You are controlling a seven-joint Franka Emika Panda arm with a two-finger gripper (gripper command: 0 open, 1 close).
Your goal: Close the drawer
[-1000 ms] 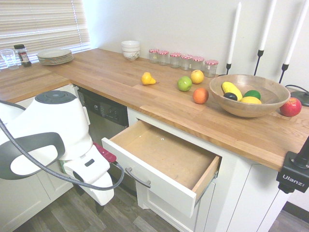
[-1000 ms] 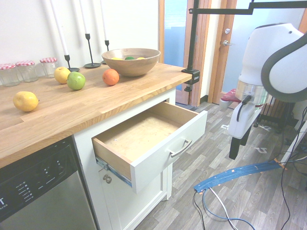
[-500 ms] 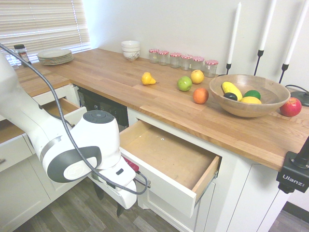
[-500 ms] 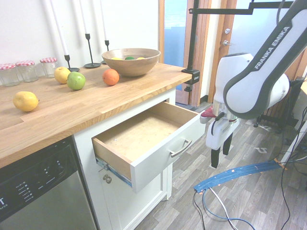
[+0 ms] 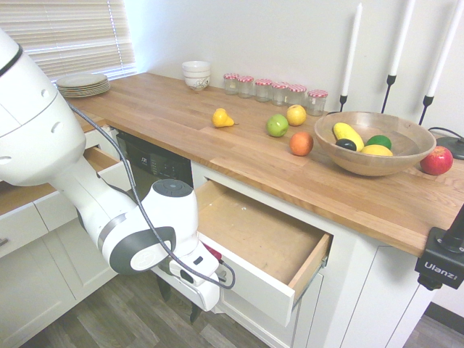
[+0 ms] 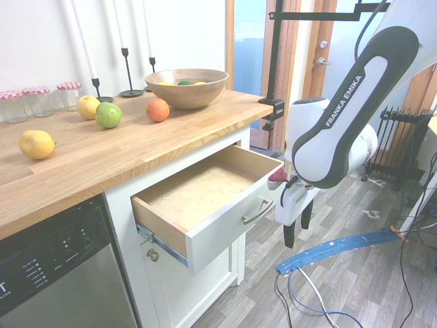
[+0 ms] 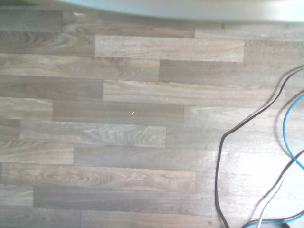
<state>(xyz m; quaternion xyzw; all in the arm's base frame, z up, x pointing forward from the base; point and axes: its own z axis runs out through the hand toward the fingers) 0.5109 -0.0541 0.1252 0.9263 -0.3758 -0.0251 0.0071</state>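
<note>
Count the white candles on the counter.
3, all in dark holders by the wall: one candle beside the lidded jars, a middle one behind the wooden bowl, and one behind the bowl's red-apple side. None seems hidden.

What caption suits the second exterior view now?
Open, gripper hangs beside the pulled-out drawer, below a counter bearing fruit.

The white arm reaches forward and down, its wrist low, the dark fingers (image 6: 289, 236) apart and pointing downward
</note>
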